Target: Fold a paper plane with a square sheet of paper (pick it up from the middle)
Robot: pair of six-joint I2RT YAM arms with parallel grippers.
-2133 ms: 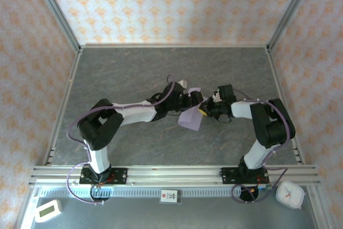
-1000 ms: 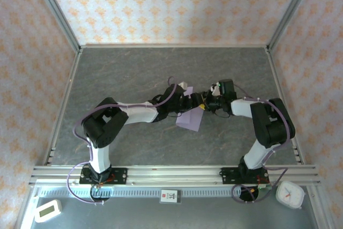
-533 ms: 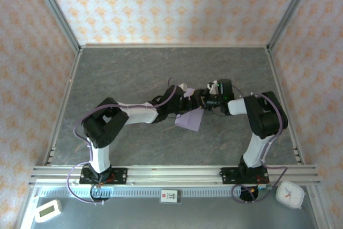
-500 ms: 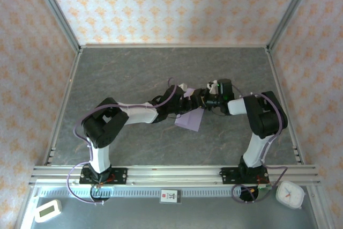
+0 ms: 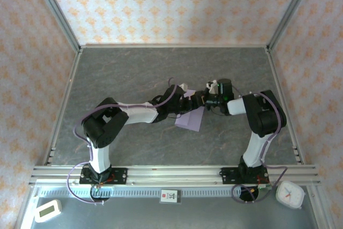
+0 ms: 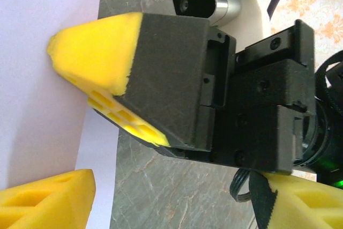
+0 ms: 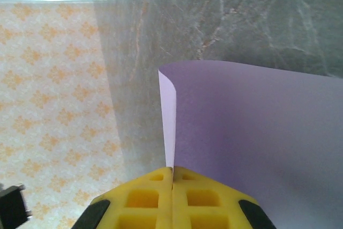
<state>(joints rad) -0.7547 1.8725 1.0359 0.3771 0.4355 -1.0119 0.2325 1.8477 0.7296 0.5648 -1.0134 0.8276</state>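
The square sheet of paper [image 5: 188, 117] lay near the middle of the table [image 5: 134, 68], between the two arms, and was partly lifted. Its near part rested on the gray surface while its far edge curled upward. The right gripper [image 7: 172, 171] was closed on that raised edge. In the right wrist view its two yellow fingers [image 7: 144, 199] met flat against each other, with the thin lavender edge pinched in the seam and the sheet bending away to the right.

The left gripper [image 5: 188, 103] reached in from the left, just beside the right one, with its jaws standing wide apart. In the left wrist view one of its yellow fingers [image 6: 48, 199] lay over the sheet at the near left corner and the other [image 6: 300, 202] was off to the right. Whether either finger actually pressed on the paper could not be told. The right gripper's yellow tip [image 6: 94, 60] sat against the sheet between them.

A second earlier the right gripper had been farther right, at the sheet's right edge, with its fingers partly spread. Since then it had moved left and clamped down. The left gripper had kept the same wide spread, and the sheet's near corner had barely shifted.
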